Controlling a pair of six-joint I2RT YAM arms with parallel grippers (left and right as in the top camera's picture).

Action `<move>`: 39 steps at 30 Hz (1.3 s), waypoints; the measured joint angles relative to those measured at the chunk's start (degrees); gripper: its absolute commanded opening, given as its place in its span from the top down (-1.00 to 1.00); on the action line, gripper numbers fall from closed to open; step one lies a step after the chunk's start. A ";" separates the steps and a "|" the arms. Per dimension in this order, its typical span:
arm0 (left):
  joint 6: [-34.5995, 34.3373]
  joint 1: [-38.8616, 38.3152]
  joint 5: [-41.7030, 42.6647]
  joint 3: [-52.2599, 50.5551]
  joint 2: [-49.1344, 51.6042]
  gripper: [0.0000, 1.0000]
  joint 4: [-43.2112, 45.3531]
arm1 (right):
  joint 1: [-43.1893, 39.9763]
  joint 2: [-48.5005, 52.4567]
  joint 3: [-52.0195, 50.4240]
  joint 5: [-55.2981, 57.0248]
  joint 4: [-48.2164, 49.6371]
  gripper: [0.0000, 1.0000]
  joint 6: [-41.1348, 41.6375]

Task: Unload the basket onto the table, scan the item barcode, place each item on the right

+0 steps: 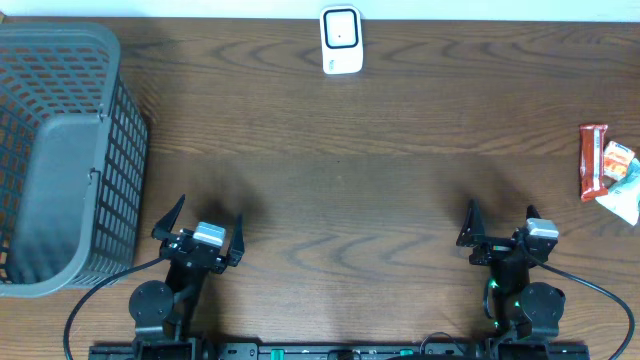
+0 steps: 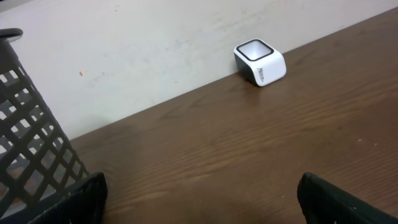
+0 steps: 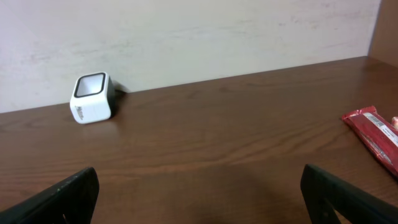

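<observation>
Red snack bar (image 1: 593,160) at right edge: light, slippery crinkly wrapper, grab mid-length w/ right gripper (image 1: 499,220); it & left gripper (image 1: 205,222) wide open, empty

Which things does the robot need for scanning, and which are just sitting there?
For the job:
- white scanner
- red snack bar
- white-and-orange packet
- pale blue-and-white packet (any of the snacks could be the item to scan)

Just lying about:
- grey basket, probably not needed for the scanning itself

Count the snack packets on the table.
3: a red bar near the table's right edge, a white-and-orange packet right beside it, and a pale blue-and-white packet, cut by the frame edge, which may hide more.
</observation>
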 measured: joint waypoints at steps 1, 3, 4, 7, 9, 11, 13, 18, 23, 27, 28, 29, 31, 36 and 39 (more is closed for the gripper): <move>0.00 0.00 0.02 0.00 0.00 -0.96 0.00 | 0.00 0.00 0.00 0.00 0.00 -0.98 0.00; -0.02 0.00 0.00 0.00 0.00 -0.96 0.04 | 0.00 0.00 0.00 0.00 0.00 -0.98 0.00; -0.22 0.00 0.00 0.00 0.00 -0.96 0.04 | 0.00 0.00 0.00 0.00 0.00 -0.99 0.00; -3.54 0.00 -0.96 0.00 0.00 -0.96 0.02 | 0.00 0.00 0.00 0.00 0.00 -0.98 0.00; -8.39 -0.04 -3.37 0.00 0.00 -0.96 -0.09 | 0.00 0.00 0.00 0.00 0.00 -0.99 0.00; -14.91 -0.04 -7.43 0.00 0.00 -0.96 -0.33 | 0.00 0.00 0.00 0.00 0.00 -0.98 0.00; -20.13 -0.04 -10.93 -0.09 0.00 -0.96 -0.44 | 0.00 0.00 0.00 0.00 0.00 -0.99 0.02; -27.61 -0.04 -16.39 -0.22 0.00 -0.96 -0.68 | 0.00 0.00 0.00 0.00 0.00 -0.99 0.00; -30.16 -0.04 -17.75 -0.22 0.00 -0.96 -0.72 | 0.00 0.00 0.00 0.00 0.00 -0.99 0.00; -30.71 -0.04 -17.88 -0.22 0.00 -0.96 -1.01 | 0.00 0.00 0.00 0.00 0.00 -0.98 0.02; -30.73 -0.04 -17.90 -0.22 0.00 -0.96 -1.01 | 0.00 0.00 0.00 0.00 0.00 -0.99 0.00; -30.75 -0.04 -17.90 -0.22 0.00 -0.95 -1.01 | 0.00 0.00 0.00 0.00 0.00 -0.99 0.00; -30.73 -0.04 -17.88 -0.22 0.00 -0.96 -1.01 | 0.00 0.00 0.00 0.00 0.00 -0.99 0.00; -30.75 -0.04 -17.88 -0.22 0.00 -0.96 -1.01 | 0.00 0.00 0.00 0.00 0.00 -0.98 0.00; -30.75 -0.04 -17.88 -0.22 0.00 -0.96 -1.01 | 0.00 0.00 0.00 0.00 0.00 -0.98 0.00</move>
